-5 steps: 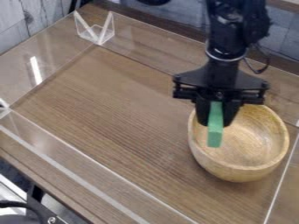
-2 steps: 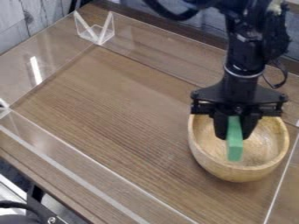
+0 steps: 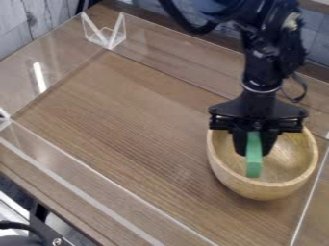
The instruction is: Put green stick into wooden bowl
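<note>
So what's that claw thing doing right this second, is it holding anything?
Gripper: fingers closed on the green stick, which is held over the inside of the wooden bowl.

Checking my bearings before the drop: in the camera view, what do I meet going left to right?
Clear plastic stand at the back left → bare wooden tabletop → wooden bowl, with the gripper holding the green stick over it.
</note>
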### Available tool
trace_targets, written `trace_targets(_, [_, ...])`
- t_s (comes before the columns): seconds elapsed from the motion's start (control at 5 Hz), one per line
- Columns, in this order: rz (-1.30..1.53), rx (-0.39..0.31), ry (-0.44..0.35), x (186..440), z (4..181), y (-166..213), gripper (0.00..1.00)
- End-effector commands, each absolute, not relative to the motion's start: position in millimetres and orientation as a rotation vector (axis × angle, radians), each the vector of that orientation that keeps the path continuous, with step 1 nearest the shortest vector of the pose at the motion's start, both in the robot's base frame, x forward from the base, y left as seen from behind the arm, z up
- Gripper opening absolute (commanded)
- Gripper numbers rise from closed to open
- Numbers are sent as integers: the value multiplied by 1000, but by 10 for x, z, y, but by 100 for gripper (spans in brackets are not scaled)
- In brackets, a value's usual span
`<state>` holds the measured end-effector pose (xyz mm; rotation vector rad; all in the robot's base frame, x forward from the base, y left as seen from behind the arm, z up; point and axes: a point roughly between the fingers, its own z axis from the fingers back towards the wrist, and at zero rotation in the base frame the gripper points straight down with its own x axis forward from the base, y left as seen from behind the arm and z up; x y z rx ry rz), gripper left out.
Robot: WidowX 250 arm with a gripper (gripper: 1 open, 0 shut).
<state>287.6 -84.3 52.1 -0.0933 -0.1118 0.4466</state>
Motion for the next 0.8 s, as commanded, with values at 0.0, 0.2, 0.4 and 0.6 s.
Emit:
trace_targets(0.0, [465, -112, -145, 2909, 630, -872, 100])
trace_targets(0.2, [489, -120, -144, 2880, 681, -896, 100])
trace_targets(0.4, [443, -130, -139, 2955, 639, -857, 100])
trace_targets(0.6, [396, -138, -135, 3031, 595, -819, 100])
